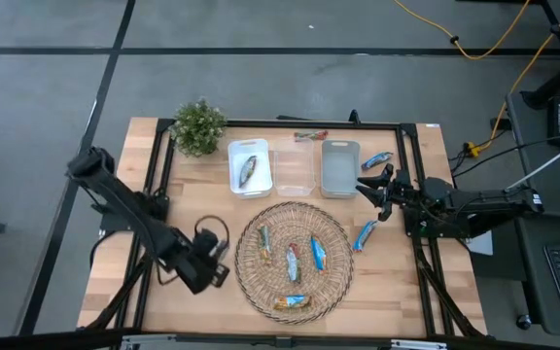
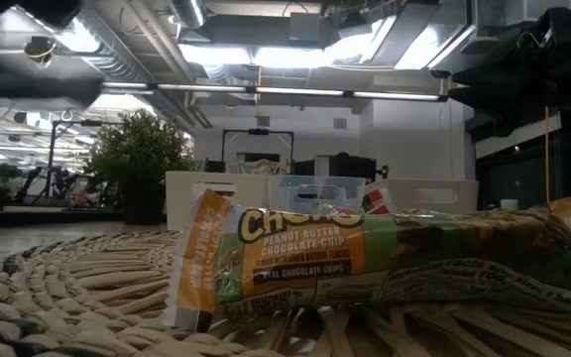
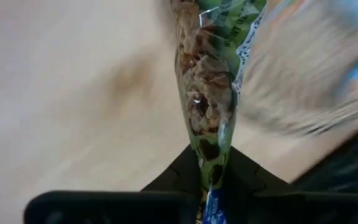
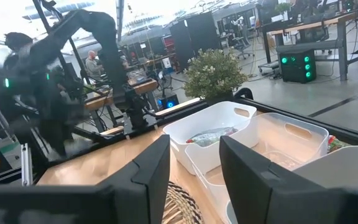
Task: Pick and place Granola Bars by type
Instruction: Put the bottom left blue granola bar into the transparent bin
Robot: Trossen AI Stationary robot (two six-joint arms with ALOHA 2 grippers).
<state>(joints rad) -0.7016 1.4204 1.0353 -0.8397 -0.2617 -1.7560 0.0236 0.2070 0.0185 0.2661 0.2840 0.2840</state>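
bars [image 1: 293, 262] of shiny foil lie in my round wicker tray [image 1: 249, 275] from above; one sits in the left white bin [image 1: 263, 180]. low down, i read "peanut butter chocolate chip" on a green-orange wrapper [image 2: 365, 260]. my left gripper [image 3: 209, 182] pinches a green-wrapped bar [image 3: 211, 81]. my right gripper [image 4: 194, 163] is part open, holding nothing, near the bins.

we see a light wooden table [image 1: 115, 277] with a black metal frame. directly on it stand a small green potted plant [image 1: 199, 126], three rectangular plastic bins [image 1: 296, 167] in a row and a round woven wicker tray [image 1: 294, 261]. three foil-wrapped bars lie on the bare wood: a red-green one [image 1: 310, 135] behind the bins, a blue one [image 1: 376, 160] beside the rightmost bin, another blue one [image 1: 365, 234] just right of the tray.
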